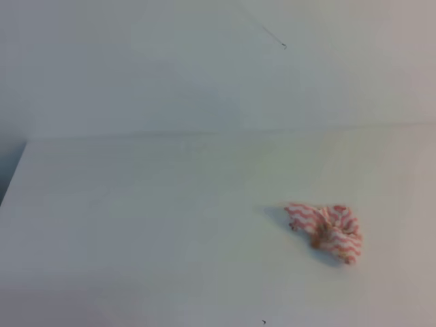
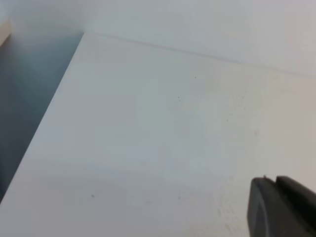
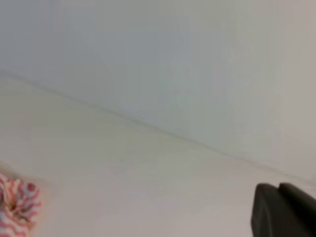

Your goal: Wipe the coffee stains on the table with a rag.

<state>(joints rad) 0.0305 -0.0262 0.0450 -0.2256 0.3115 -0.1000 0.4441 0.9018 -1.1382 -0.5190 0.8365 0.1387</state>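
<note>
The rag point(image 1: 325, 231), pink-and-white zigzag cloth, lies crumpled on the white table point(image 1: 170, 225) at right of centre, with a brownish spot in its middle. Its edge also shows at the lower left of the right wrist view point(image 3: 17, 207). No amber-brown coffee stain shows in any view. Neither arm appears in the exterior high view. Only black fingertips point(image 2: 279, 207) of my left gripper show, over bare table. Black fingertips point(image 3: 284, 210) of my right gripper show well to the right of the rag. Whether either gripper is open or shut is hidden.
A white wall point(image 1: 204, 68) rises behind the table's far edge, with a thin dark mark point(image 1: 272, 37) on it. The table's left edge point(image 1: 15, 170) drops to a dark gap point(image 2: 29, 98). A tiny dark speck point(image 1: 263, 321) lies near the front.
</note>
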